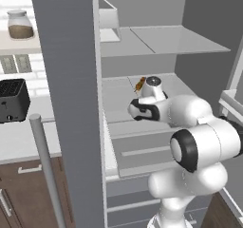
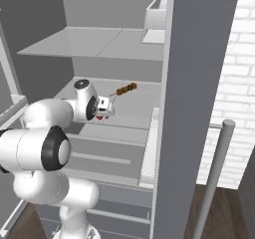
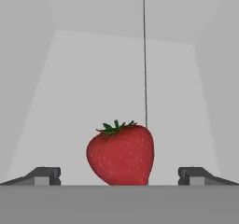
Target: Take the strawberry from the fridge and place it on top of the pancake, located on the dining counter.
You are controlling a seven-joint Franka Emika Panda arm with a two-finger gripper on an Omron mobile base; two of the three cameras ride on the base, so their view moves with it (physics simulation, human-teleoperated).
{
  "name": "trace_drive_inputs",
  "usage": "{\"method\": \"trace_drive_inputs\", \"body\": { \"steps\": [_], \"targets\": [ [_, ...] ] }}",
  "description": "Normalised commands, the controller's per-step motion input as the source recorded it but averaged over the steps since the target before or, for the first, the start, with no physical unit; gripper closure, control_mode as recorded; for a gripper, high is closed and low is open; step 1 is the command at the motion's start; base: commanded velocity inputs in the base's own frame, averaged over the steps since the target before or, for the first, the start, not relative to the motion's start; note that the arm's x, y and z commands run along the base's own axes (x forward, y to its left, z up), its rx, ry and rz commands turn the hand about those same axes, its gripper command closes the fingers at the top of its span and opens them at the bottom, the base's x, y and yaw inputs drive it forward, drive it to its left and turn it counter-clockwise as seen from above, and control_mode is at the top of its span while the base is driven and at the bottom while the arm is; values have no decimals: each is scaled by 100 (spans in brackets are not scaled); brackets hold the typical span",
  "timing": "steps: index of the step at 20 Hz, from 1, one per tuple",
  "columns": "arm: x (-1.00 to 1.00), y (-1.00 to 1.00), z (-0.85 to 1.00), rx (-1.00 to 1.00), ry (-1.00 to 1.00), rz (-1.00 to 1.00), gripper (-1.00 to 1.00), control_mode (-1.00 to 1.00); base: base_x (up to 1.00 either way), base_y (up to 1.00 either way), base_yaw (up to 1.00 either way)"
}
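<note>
The fridge stands open, its pale grey shelves in front of me. The strawberry, bright red with a green top, sits on the middle shelf. In the right base view it shows as a red speck just under the hand. My gripper is open, its two fingertips wide apart on either side of the fruit and apart from it. The pancake and the dining counter are out of view.
A small brownish-orange skewer-like food lies further back on the same shelf. A door bin hangs on the open door, whose bar handle stands close by. A black toaster and a jar sit to the left.
</note>
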Motion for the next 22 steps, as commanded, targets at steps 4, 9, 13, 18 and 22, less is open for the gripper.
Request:
{"method": "trace_drive_inputs", "body": {
  "steps": [4,9,13,18,22],
  "targets": [
    [37,0,-17,-3,4,0,-100,-100,0,0,0],
    [36,0,-5,-1,1,0,-100,-100,0,0,0],
    [8,-7,-7,0,1,0,-100,-100,0,0,0],
    [-21,-3,-16,0,5,-6,-100,-100,0,0,0],
    [-35,0,-15,0,3,-10,-100,-100,0,0,0]
  ]
}}
